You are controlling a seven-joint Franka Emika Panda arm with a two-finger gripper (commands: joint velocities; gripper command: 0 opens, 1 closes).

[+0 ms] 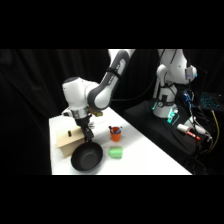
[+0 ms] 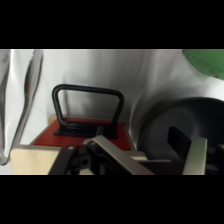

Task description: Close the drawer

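Metal tongs (image 2: pixel 22 100) lie partly cut off at left, the drawer (image 2: pixel 75 131) with its black loop handle (image 2: pixel 88 107) sits just beneath the gripper (image 2: pixel 150 156), fingers spread, empty, beside a black bowl (image 2: pixel 170 125) and half-cropped green object (image 2: pixel 207 62).

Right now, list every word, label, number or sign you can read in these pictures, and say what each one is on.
None can be read.
The drawer, its black loop handle, the black bowl, the orange cup and the green object show no print.
The lit equipment by the arm's base is too blurred to read.
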